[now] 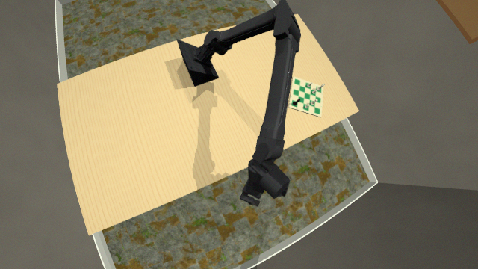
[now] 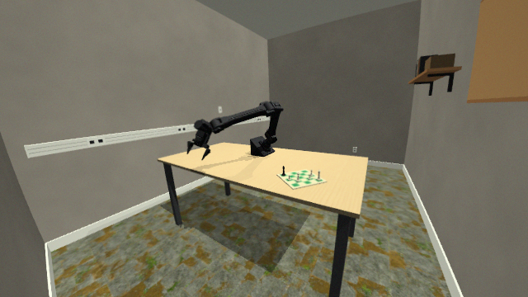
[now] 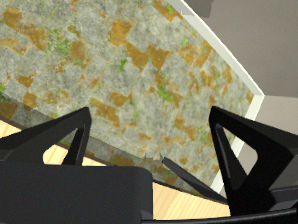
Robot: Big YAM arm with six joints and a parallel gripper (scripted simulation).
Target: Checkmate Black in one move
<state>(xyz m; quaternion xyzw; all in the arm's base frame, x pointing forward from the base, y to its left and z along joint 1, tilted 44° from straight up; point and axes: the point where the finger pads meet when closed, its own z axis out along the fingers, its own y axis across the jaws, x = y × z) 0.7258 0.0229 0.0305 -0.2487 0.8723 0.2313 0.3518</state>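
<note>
A small green-and-white chessboard (image 1: 307, 96) lies near the right end of the wooden table; it also shows in the exterior view (image 2: 302, 178). One black piece (image 1: 296, 101) (image 2: 283, 170) stands at a corner of the board. Several pale pieces (image 1: 313, 100) stand on other squares (image 2: 311, 175). They are too small to name. My gripper (image 1: 252, 196) is open and empty. It hangs far from the board, over the table's long edge (image 2: 198, 152). In the wrist view the two black fingers frame the floor and a strip of table edge.
The arm's base (image 1: 198, 69) (image 2: 261, 146) sits at the table's far side. The arm's long link (image 1: 278, 86) passes just left of the board. A wall shelf (image 2: 435, 70) and a wooden panel (image 2: 499, 54) are on the right wall.
</note>
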